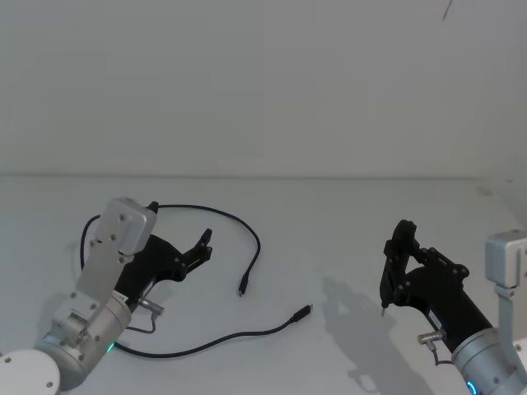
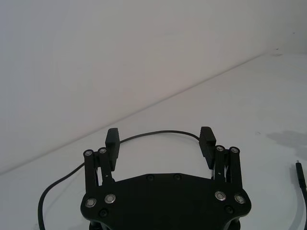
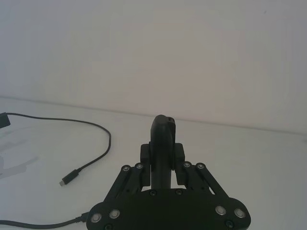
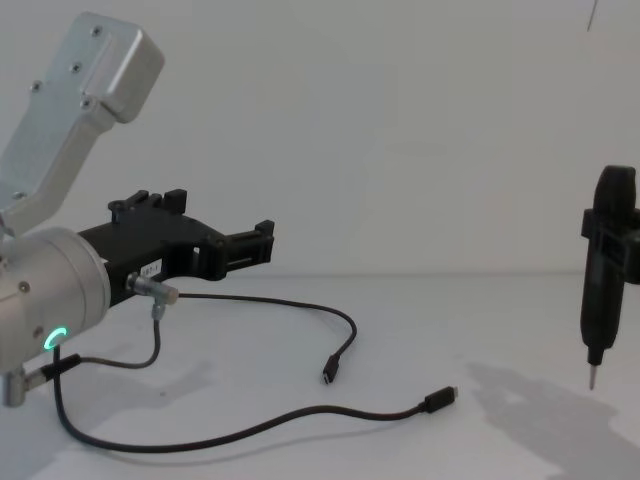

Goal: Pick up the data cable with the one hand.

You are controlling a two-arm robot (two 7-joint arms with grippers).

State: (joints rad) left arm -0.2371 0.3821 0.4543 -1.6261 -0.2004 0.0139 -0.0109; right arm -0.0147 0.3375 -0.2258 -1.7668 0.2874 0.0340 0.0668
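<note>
On the table (image 1: 346,230), lower middle of the head view: the data cable (image 1: 257,243) is laid flat in a long loose loop and is touched by nothing. One plug end (image 1: 242,290) is pointed toward the bottom edge, the other plug end (image 1: 305,310) toward the right.
Lower left of the head view: the left gripper (image 1: 204,244) is held raised off the table. Its fingers (image 2: 111,140) are spread wide, with nothing between them.
Lower right of the head view: the right gripper (image 1: 402,259) is parked well apart from the cable. Its fingers are pressed onto a slim black tool (image 4: 597,310), which is held upright with its tip down.
Nearer arm: the left, plainly. The cable's upper arc is passed just beyond its fingertips.
Cable from fingers: ahead and below. In the left wrist view the arc is seen running from one finger across to the other.
Long axis: at that arc it is judged to lie along the line on which the fingers close, not across it.
Next move, as judged: a lowering is called for, with a turn of the wrist so that the strand is straddled.
Progress: the pick-up is not yet begun.
</note>
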